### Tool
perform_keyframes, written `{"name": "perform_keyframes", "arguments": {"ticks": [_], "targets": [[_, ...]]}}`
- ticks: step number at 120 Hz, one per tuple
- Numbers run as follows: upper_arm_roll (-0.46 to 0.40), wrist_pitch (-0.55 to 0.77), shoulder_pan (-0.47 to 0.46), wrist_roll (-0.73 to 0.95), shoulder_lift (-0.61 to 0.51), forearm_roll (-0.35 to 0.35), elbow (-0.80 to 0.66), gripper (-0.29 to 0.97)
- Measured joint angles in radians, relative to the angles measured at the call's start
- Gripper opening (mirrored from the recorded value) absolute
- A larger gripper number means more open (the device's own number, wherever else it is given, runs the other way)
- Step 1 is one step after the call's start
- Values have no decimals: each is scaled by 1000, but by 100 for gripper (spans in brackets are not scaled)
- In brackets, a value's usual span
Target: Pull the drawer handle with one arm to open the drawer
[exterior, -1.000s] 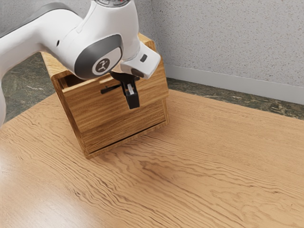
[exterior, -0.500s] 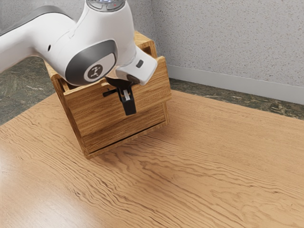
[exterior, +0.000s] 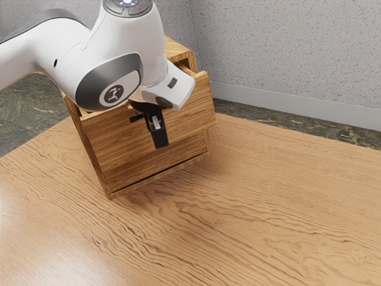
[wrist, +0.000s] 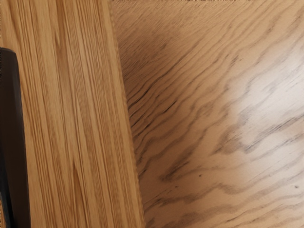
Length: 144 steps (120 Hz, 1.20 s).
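Black handle [exterior: 136, 117] clamped between fingers [exterior: 158, 132], drawer [exterior: 184, 112] partly out.

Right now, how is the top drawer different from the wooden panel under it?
The top drawer sticks out from the wooden cabinet; the lower panel sits back in its frame. The top drawer carries a black handle with the gripper at it; the lower panel shows none. Both are the same grained wood.
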Motion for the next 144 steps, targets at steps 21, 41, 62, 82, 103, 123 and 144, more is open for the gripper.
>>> {"name": "perform_keyframes", "arguments": {"ticks": [21, 41, 62, 82, 103, 123, 144], "targets": [[-10, 6, -3, -6, 7, -1, 0, 68], [-17, 24, 0, -12, 10, -2, 0, 68], [-34, 34, 9, -20, 8, -5, -2, 66], [-59, 39, 15, -27, -12, -6, -23, 65], [-93, 41, -7, -35, -18, -6, -30, 66], [-102, 41, -22, -41, -35, -10, -48, 66], [-112, 41, -49, -48, -64, -13, -73, 62]]}}
